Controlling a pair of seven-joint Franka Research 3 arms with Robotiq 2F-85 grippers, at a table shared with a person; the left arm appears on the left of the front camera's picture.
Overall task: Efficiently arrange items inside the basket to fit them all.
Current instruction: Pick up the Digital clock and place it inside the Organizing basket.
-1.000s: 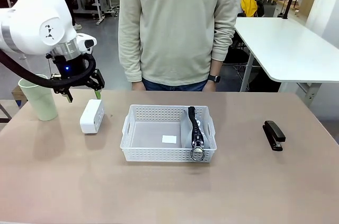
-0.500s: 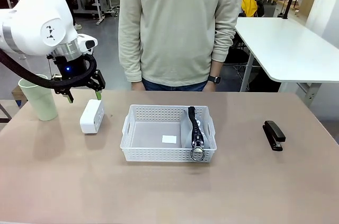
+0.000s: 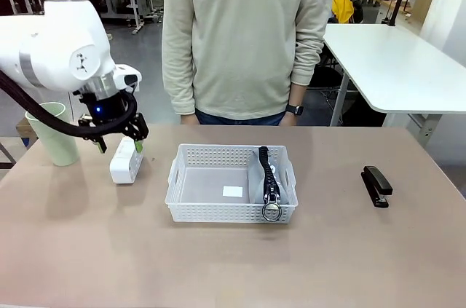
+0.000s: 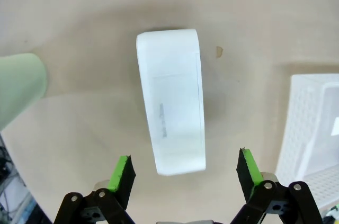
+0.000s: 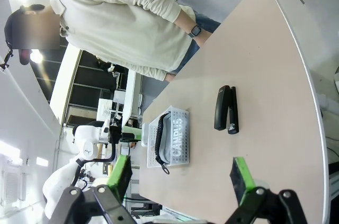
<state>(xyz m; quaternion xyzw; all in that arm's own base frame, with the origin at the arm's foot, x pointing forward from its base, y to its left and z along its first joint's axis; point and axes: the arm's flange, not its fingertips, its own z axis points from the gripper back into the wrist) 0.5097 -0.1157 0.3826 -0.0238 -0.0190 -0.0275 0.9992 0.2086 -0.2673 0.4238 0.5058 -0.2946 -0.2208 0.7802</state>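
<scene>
Tabletop (image 3: 218,264), matte and brownish, is stretching across the front view. A person (image 3: 244,38) is standing at its 12 o'clock edge, and white tables (image 3: 393,68) are filling the room behind. Wide bare surface is lying open along the 6 o'clock edge and at 3 o'clock around the black stapler (image 3: 376,186).

The basket (image 3: 186,210) is sitting at the centre. The grey pouch (image 3: 269,180) is lying along its 3 o'clock wall, ring toward 6 o'clock, and a small white label (image 3: 232,191) is showing on the bare floor beside it.

At the basket's 9 o'clock the white box (image 3: 125,162) is lying, with the pale green cup (image 3: 54,133) standing beyond it. The left fingers (image 3: 138,144) are hanging spread wide over the box, one on each side and not touching it. The right fingers (image 5: 121,173) are also standing wide, gripping nothing, high off the tabletop's 3 o'clock end.
</scene>
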